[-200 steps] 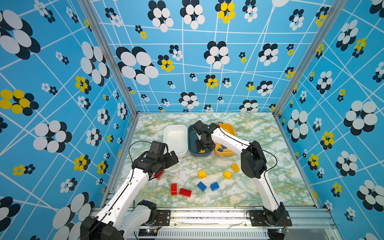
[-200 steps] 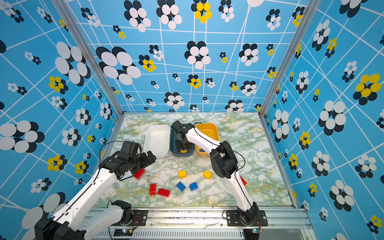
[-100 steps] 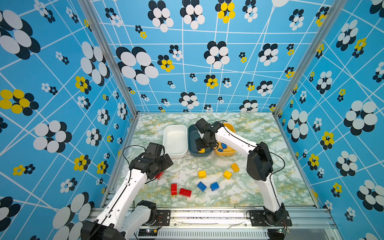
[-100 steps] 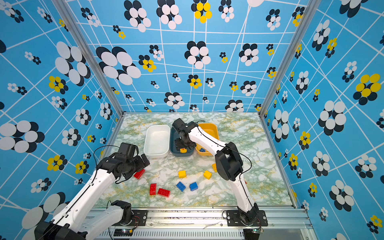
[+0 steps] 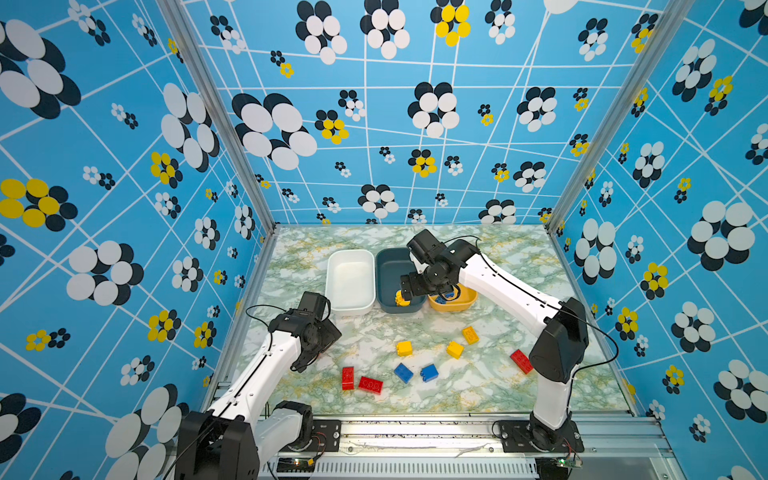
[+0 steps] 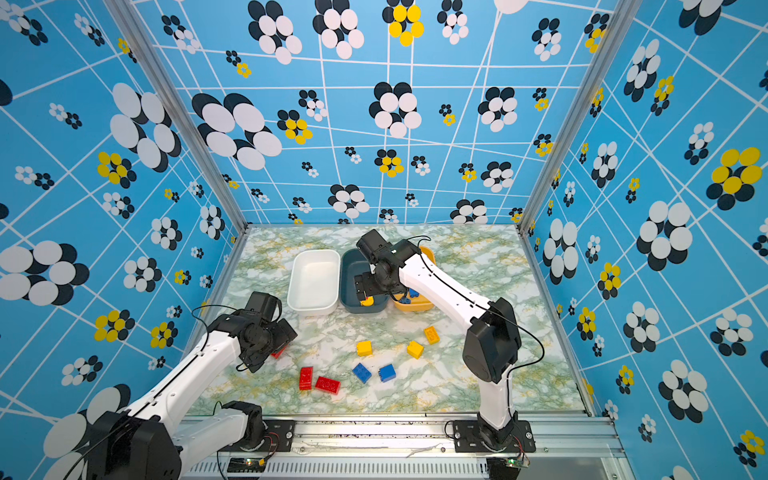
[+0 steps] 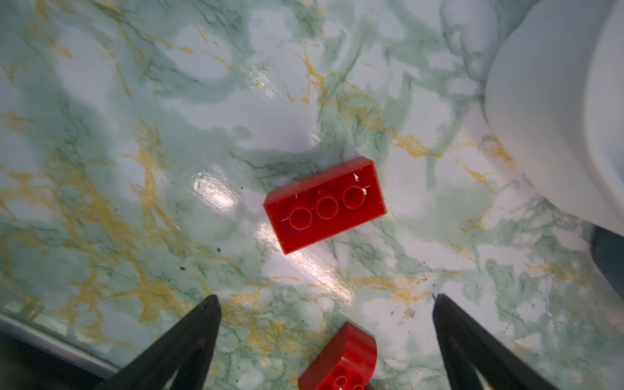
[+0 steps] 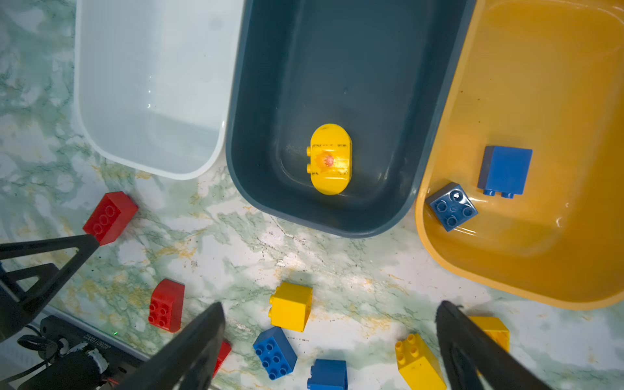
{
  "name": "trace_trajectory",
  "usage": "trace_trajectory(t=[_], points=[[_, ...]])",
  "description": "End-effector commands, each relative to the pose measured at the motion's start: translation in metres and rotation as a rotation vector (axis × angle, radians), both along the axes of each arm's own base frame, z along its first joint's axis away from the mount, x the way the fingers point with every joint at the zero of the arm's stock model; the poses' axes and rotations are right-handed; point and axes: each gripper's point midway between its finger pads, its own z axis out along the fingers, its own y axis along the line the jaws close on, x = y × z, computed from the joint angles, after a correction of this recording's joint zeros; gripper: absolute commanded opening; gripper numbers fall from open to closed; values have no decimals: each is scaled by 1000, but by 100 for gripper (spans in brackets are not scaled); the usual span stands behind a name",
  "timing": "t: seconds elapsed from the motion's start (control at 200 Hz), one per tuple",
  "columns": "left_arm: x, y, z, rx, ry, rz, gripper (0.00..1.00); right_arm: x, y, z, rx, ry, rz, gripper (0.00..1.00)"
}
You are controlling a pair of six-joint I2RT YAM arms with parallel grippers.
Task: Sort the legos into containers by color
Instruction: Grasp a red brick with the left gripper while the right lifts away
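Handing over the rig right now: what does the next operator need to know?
Left gripper: open, over an upside-down red brick near the empty white tub.
Right gripper: open above the dark teal tub, where the rounded yellow piece lies.
Done: two blue bricks in the yellow-orange tub.
Left on the table: three yellow bricks, two loose blue bricks, at least four loose red bricks.

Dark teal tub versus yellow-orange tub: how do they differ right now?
Colour: the dark teal tub is dark blue-grey, the yellow-orange tub bright orange. Contents: the dark teal tub holds one rounded yellow piece with a red dot; the yellow-orange tub holds two blue bricks. Place: the dark teal tub sits next to the white tub, the yellow-orange tub does not. Both are shallow, rounded-rectangular and of like size.
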Motion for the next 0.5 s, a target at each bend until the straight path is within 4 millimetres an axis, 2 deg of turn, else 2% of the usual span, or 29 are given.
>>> trace_trajectory(t=[0.0,0.495], points=[[4,12,-9,33,-9,83,99,-13,-12,7,0,28,-20,99],[24,18,-32,25,-48,162,100,-18,-29,8,14,37,-59,99]])
